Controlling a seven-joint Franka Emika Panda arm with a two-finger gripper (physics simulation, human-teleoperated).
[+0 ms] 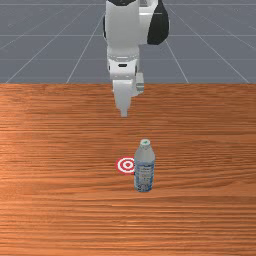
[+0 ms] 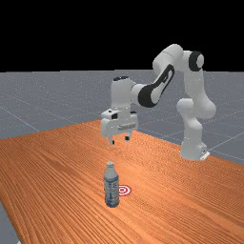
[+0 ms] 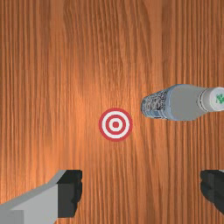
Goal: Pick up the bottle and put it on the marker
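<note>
Orange-brown wood, its grain running in fine dark streaks, makes up the tabletop (image 1: 50, 210), with a grey floor (image 1: 30, 50) marked by pale lines past its far edge in the front view. Over that wood hangs the gripper (image 2: 119, 140), raised above the table and pointing down. It is open: its 2 black-tipped fingers (image 3: 71, 194) stand wide apart in the wrist view, with wood grain visible between them.

Out from the gripper, toward the near side of the front view, lies the red-and-white bullseye marker (image 3: 115, 124), flat on the tabletop. Just beside it stands the bottle (image 2: 112, 186), upright on the wood and off the marker. It is nearer than the marker and to its right in the front view, nearer and to its left in the far view. Its label is blue and white, and its white cap (image 3: 217, 99) bears a green mark.

Farther out, the Panda arm (image 2: 194, 86) rises from its base (image 2: 192, 148) at the far view's right, before a black background (image 2: 47, 33).
</note>
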